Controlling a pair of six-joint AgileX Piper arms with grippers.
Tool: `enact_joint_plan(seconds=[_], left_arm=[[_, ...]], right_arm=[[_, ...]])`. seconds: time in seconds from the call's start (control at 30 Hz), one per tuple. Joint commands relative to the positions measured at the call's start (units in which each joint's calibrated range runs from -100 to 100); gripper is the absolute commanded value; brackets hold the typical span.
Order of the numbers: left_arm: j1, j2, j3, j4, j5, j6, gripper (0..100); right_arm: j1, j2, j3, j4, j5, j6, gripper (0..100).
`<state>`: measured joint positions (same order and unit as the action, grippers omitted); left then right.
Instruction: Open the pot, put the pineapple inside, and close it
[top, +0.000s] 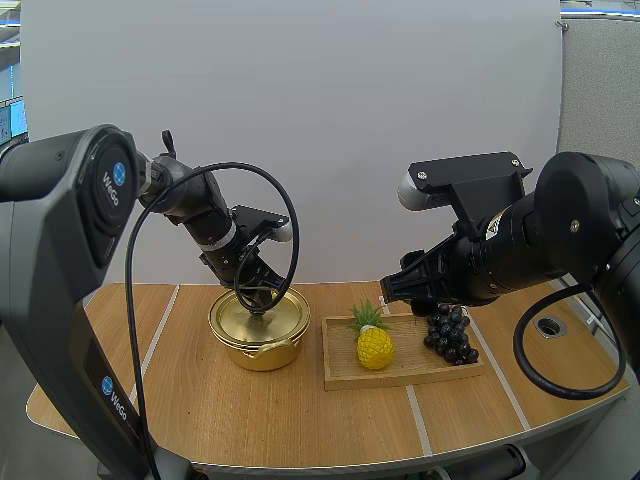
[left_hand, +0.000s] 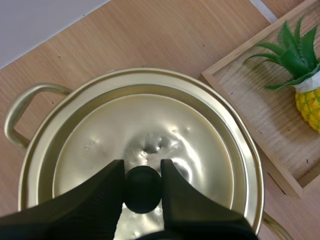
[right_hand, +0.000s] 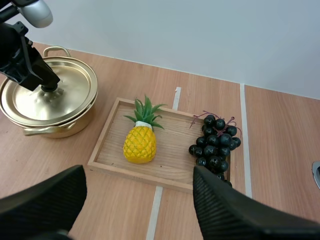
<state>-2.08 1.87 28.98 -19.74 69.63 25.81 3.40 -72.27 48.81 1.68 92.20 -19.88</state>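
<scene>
Golden pot (top: 262, 353), upright at the left of the table (top: 190, 400), closed by its golden lid (top: 283, 314) with black knob (left_hand: 143, 189), small yellow pineapple (top: 374, 343) lying in wooden tray (top: 425, 367) just right of it, green leaves pointing far

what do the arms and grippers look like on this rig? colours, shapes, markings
Left arm: dark grey and black, rounded joint housings, round blue badges with white lettering. Right arm: black, bulky and rounded. Left gripper and right gripper each have two black wedge-shaped fingers; the left's inner faces are ribbed.
</scene>
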Motion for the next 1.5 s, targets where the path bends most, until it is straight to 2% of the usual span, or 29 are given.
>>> enact_joint_plan(seconds=[0.0, 0.23, 0.37, 0.6, 0.93, 1.2, 1.47], left_arm=[[-0.07, -0.2, -0.6, 0.2, -0.1, -0.7, 0], [-0.07, -1.5, -1.5, 0.7, 0.5, -1.7, 0], [-0.07, -5.0, -5.9, 0.7, 6.2, -1.9, 0], [-0.07, -14.6, -16.3, 3.5, 10.7, -4.8, 0], [-0.07, -27.5, -33.9, 16.7, 3.6, -11.1, 0], [-0.07, -31.7, -49.2, 17.1, 2.3, -14.3, 0], [-0.07, -31.8, -59.9, 17.1, 5.3, -19.4, 0]], right_arm=[[-0.3, -0.1, -0.5, 0.2, -0.5, -0.2, 100], [-0.3, -0.1, -0.5, 0.2, -0.5, -0.2, 100], [-0.3, -0.1, -0.5, 0.2, -0.5, -0.2, 100], [-0.3, -0.1, -0.5, 0.2, -1.3, -0.2, 100], [-0.3, -0.1, -0.5, 0.2, -1.3, -0.2, 100], [-0.3, -0.1, -0.5, 0.3, -1.8, -0.2, 100], [-0.3, 0.2, -0.5, 9.2, -5.4, -0.3, 100]])
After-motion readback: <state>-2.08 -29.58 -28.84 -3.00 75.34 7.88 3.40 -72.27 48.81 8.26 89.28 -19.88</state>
